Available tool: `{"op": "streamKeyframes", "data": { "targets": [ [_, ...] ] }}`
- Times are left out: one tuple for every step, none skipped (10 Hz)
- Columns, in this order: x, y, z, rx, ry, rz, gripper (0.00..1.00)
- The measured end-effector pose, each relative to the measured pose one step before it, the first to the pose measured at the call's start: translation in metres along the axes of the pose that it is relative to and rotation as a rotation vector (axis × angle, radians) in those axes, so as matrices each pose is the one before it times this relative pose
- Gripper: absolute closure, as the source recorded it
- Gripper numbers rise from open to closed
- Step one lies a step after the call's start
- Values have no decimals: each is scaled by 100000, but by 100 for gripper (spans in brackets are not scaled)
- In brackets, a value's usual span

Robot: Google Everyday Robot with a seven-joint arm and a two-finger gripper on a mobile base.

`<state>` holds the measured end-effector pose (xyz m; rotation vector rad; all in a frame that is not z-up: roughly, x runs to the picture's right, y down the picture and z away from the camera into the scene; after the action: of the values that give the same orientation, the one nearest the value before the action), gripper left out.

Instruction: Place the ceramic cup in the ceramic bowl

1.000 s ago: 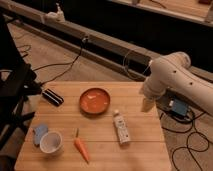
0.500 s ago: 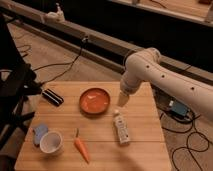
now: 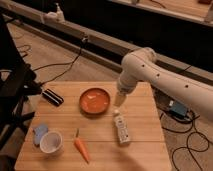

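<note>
Seen from above, a wooden desk (image 3: 145, 150) is filling the lower half of the frame, and we are watching a white robot arm (image 3: 150, 70) reaching in from the right edge. The arm is bending at an elbow right of upper center and is pointing downward. Its tool (image 3: 119, 99) is hanging at center frame, over the upper part of the desk and just right of the bowl (image 3: 94, 100). We are unable to tell whether the tool is open or closed.

The orange-red bowl is sitting upright on the desk, a little left of center, its darker rim showing all round. The white cup (image 3: 51, 141) is standing mouth up in the lower left of the frame, near the desk's lower left corner and well apart from both bowl and tool. A flat blue object (image 3: 39, 133) is lying just beside the cup, on its upper left. We are seeing a carrot (image 3: 81, 149) lying slantwise just right of the cup, at lower center.

A white bottle (image 3: 121, 129) is lying on its side below the tool, its cap end pointing toward the top of the frame. A black object (image 3: 52, 97) is resting at the desk's upper left corner. Dark cables (image 3: 60, 64) are trailing across the floor above the desk, and a blue box (image 3: 178, 108) is sitting on the floor at right.
</note>
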<state>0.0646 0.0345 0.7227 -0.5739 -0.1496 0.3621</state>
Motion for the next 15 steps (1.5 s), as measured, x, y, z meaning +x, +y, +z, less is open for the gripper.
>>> {"op": "streamKeyframes", "data": {
  "targets": [
    [-1714, 222, 326, -1622, -3246, 983, 35],
    [-2086, 439, 391, -3292, -6189, 2248, 35],
    [-1829, 376, 392, -3110, -6434, 1936, 35],
    [-1929, 496, 633, -3543, -6826, 1611, 35],
    [-1357, 564, 969, -3193, -4858, 937, 35],
    [-831, 557, 1176, -2059, -2504, -42, 35],
    [-369, 579, 1412, -1263, -385, -763, 35],
    [-309, 1076, 1748, -1438, 1045, -2218, 35],
    [-207, 1607, 1982, -1981, 2935, -4706, 35],
    [-14, 519, 584, -592, 1028, -1683, 35],
    [-12, 29, 17, 41, 101, -411, 35],
    [210, -78, -81, 158, 10, 300, 35],
    [-185, 99, 107, -260, 130, -528, 35],
    [47, 160, 27, -222, 366, -321, 35],
    [-194, 542, 105, -615, -77, -883, 35]
  ]
}}
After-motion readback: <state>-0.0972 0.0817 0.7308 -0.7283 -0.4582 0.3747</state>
